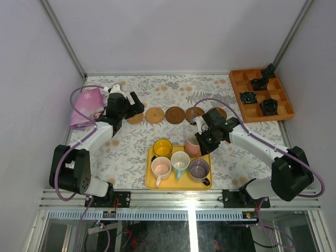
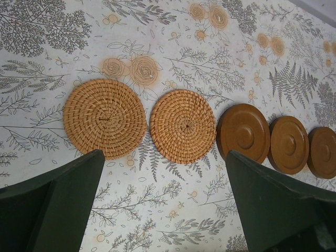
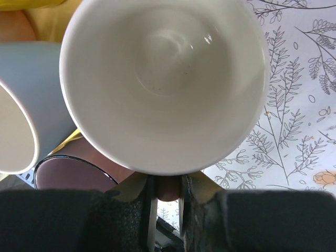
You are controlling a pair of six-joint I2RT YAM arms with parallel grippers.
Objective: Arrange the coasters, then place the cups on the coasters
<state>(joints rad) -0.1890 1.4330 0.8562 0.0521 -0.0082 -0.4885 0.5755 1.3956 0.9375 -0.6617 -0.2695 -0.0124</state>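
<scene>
Coasters (image 1: 175,115): five, in one row across mid table (image 1: 131,152), running 9 to 3 o'clock in top view. L wrist view shows two woven tan discs (image 2: 105,118) at the 9 o'clock end, then three smooth dark brown discs (image 2: 289,144) toward 3 o'clock. All lie flat and close set. Cannot tell if the brown ones touch at the rims.

Left gripper (image 1: 137,107): over the 9 o'clock end of the row. Fingers (image 2: 63,205) spread wide, nothing between them, clear of the discs.

Right gripper (image 3: 168,195): at the 1 o'clock corner of the yellow tray (image 1: 181,182). Jaws drawn in on either side of the handle of the salmon-pink cup (image 1: 192,145), apparently pinching it. Cup upright, mouth up, white inside. Cannot tell if its base is still on the tray.

Other cups, all upright on the tray:
- yellow cup (image 1: 163,147) at 11 o'clock
- pale pink cup (image 1: 161,167) at 8 o'clock
- white-and-blue cup (image 1: 180,160) approx centre
- purple-grey cup (image 1: 199,168) at 4 o'clock

No cup on any coaster.

Misc.: orange compartment tray (image 1: 239,94) at 2 o'clock of the table, holding small black objects (image 1: 259,83). Pink cloth (image 1: 86,105) at 10 o'clock.
</scene>
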